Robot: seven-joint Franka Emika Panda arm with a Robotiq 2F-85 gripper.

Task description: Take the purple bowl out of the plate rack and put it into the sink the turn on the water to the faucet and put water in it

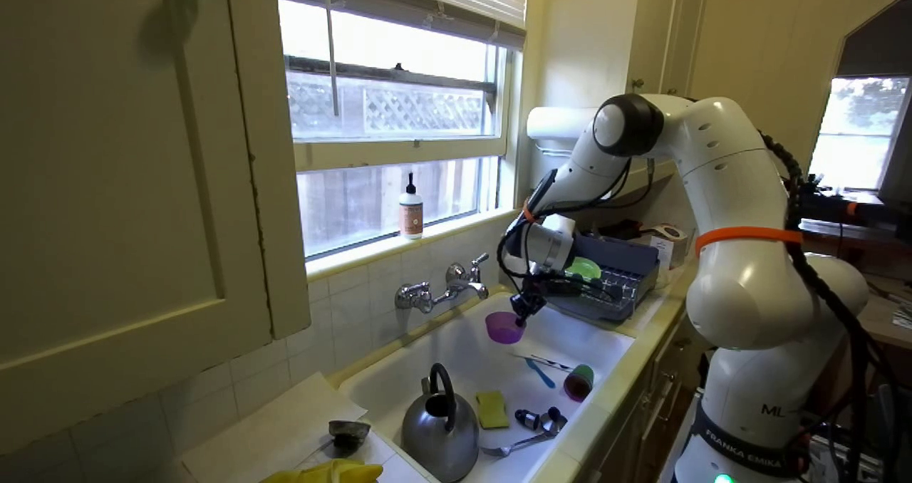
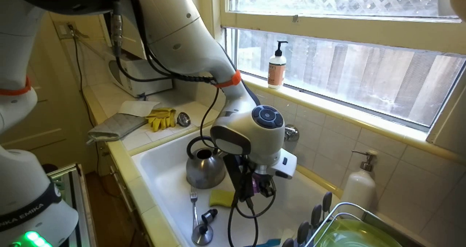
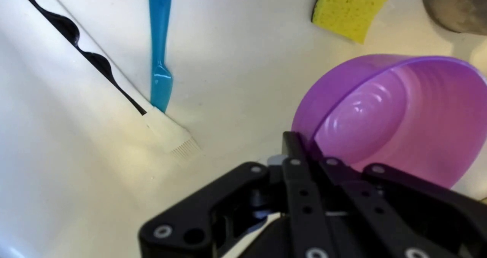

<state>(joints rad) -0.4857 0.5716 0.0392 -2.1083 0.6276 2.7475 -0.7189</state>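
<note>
My gripper (image 3: 305, 144) is shut on the rim of the purple bowl (image 3: 365, 117), with one finger inside the wall and one outside. The bowl (image 1: 504, 328) hangs over the white sink (image 1: 570, 335), its opening facing upward in an exterior view. Up and left of it there, the chrome faucet (image 1: 472, 288) sticks out from the tiled wall; no water stream shows. Behind the wrist stands the dark plate rack (image 1: 627, 276) with a green dish in it. In another exterior view the arm covers most of the faucet, and only a purple patch of the bowl (image 2: 256, 185) shows.
In the sink lie a grey kettle (image 1: 442, 437), a yellow sponge (image 1: 491, 409), a blue utensil (image 3: 160, 41), a white brush (image 3: 167, 130), a cup (image 1: 578, 382) and other metal pieces. A soap dispenser (image 2: 358, 188) stands by the wall, and a bottle (image 1: 411, 214) on the sill.
</note>
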